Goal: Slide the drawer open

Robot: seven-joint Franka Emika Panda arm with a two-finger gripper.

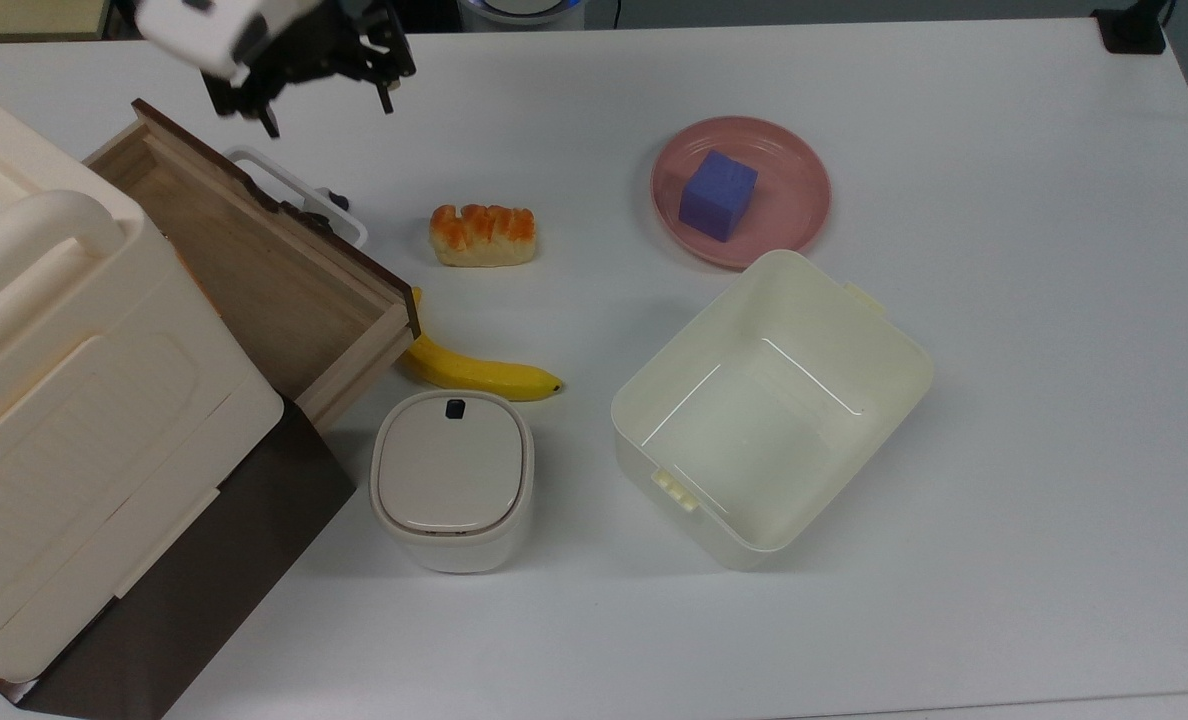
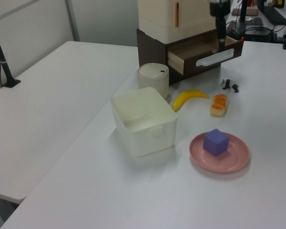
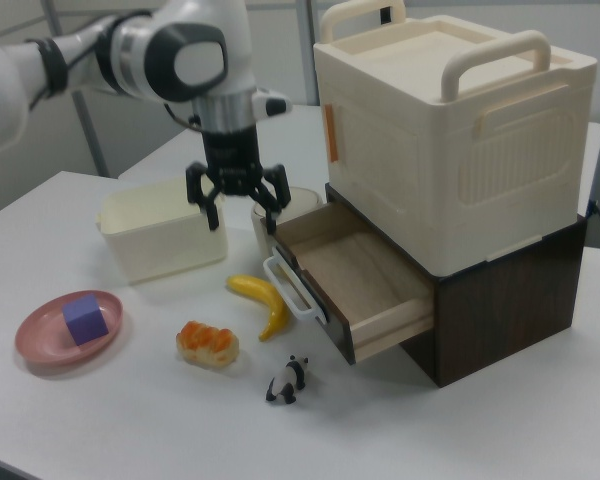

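Note:
The drawer (image 1: 254, 270) stands pulled out of the dark brown cabinet (image 1: 204, 570), and its pale wood inside is bare. Its dark front panel carries a white loop handle (image 1: 294, 190). In the right view the drawer (image 3: 365, 270) juts toward the right view's left with the handle (image 3: 285, 287) at its front. My gripper (image 1: 329, 115) hangs open above the table, just beyond the handle and apart from it, with nothing between its fingers. The right view shows the gripper (image 3: 245, 228) raised to the left of the drawer. In the left view the drawer (image 2: 198, 50) shows its handle (image 2: 214, 57).
A large cream lidded box (image 1: 44, 400) sits on the cabinet. Near the drawer front lie a banana (image 1: 474, 372), a bread roll (image 1: 482, 235) and a small panda figure (image 3: 286, 381). A lidded canister (image 1: 451, 478), a cream bin (image 1: 654, 400) and a pink plate (image 1: 784, 215) with a purple cube (image 1: 717, 194) are nearby.

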